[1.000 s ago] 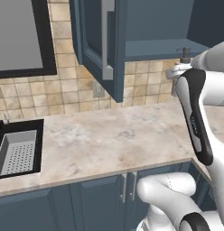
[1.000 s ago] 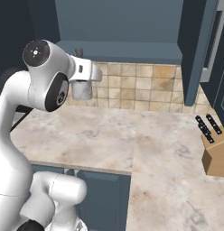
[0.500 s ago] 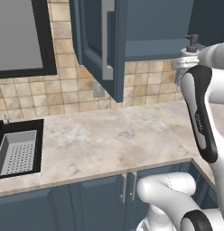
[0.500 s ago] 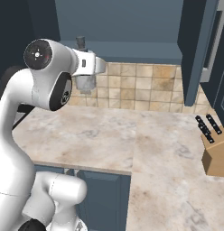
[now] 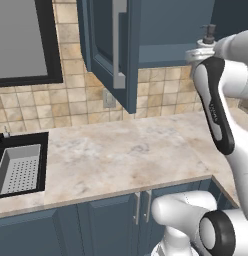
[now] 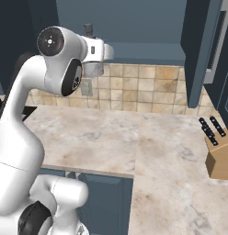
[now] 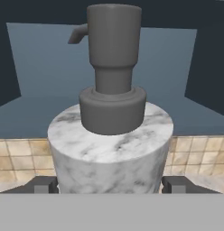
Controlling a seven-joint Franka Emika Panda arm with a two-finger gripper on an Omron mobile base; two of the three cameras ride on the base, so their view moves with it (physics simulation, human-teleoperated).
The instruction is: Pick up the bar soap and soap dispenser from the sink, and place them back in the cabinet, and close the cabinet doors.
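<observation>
A pale marbled counter (image 5: 126, 155) runs under a tan tile wall, with the cabinet (image 6: 148, 23) hanging dark blue above it and both of its doors (image 5: 108, 50) swung wide. The dispenser (image 7: 111, 135) is up off the counter, pinched by its marbled body between the two fingers (image 7: 41, 185) of the gripper (image 7: 111, 186), which stand wide apart on either side of it. It is held upright, pump on top, just in front of the cabinet and about level with its lower edge; I can see the shelf edge (image 6: 148, 48) close beside it. The arm is stretched high from the base, elbow bent, the hand turned to face straight into the cabinet. So I'd call the task partly through: the dispenser is out of the sink (image 5: 18, 167), which lies well off to the left of the cabinet, but it is not yet set down inside. I can't make out the bar soap on the shelf or in the sink, so I can't say whether it is stowed. The doors are left to shut.
</observation>
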